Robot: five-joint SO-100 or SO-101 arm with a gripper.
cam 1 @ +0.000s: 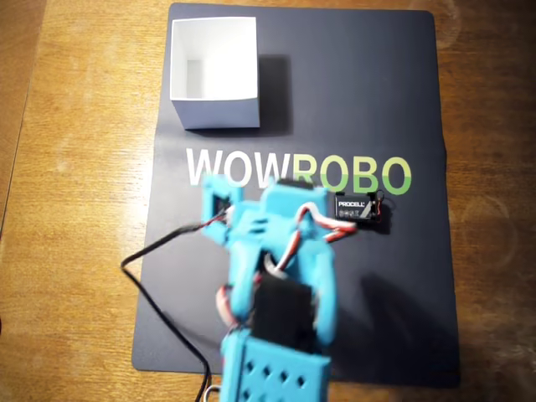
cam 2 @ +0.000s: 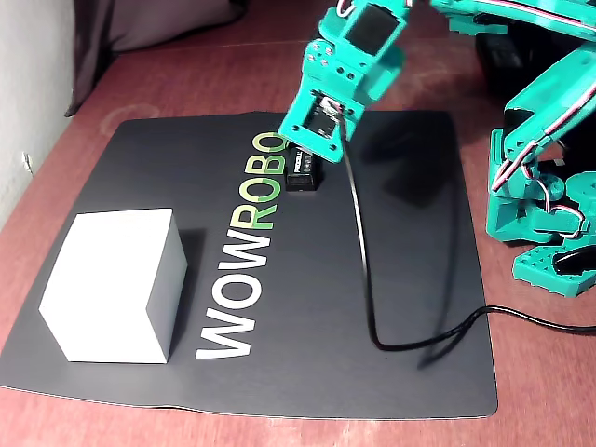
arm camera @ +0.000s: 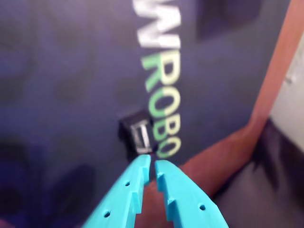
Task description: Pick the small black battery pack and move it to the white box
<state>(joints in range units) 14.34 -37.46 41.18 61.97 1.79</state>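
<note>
— Where's the battery pack (cam 1: 363, 209) sitting?

— On the dark mat (cam 1: 377, 109), just under the green end of the WOWROBO lettering (cam 1: 298, 173) in the overhead view. It lies flat with its label facing up and thin wires at its edge. In the fixed view it is (cam 2: 304, 173) right beside the green letters, partly tucked behind the arm.

— And the end effector?

— From the wrist view its tips (arm camera: 153, 166) are drawn nearly together, with only a thin slit between the two teal fingers. Nothing sits between them. The pack (arm camera: 137, 134) shows just past the tips, blurred, so I can't say whether they touch it.

— Is the arm over it?

— In the fixed view the teal arm (cam 2: 346, 65) leans down over the pack; from overhead the arm (cam 1: 272, 260) stands just left of it.

— The white box?

— The white box (cam 1: 216, 113) stands open-topped at the mat's far left corner in the overhead view, well apart from the pack. A black cable (cam 2: 363, 270) trails across the mat onto the wooden tabletop (cam 1: 75, 209).
</note>
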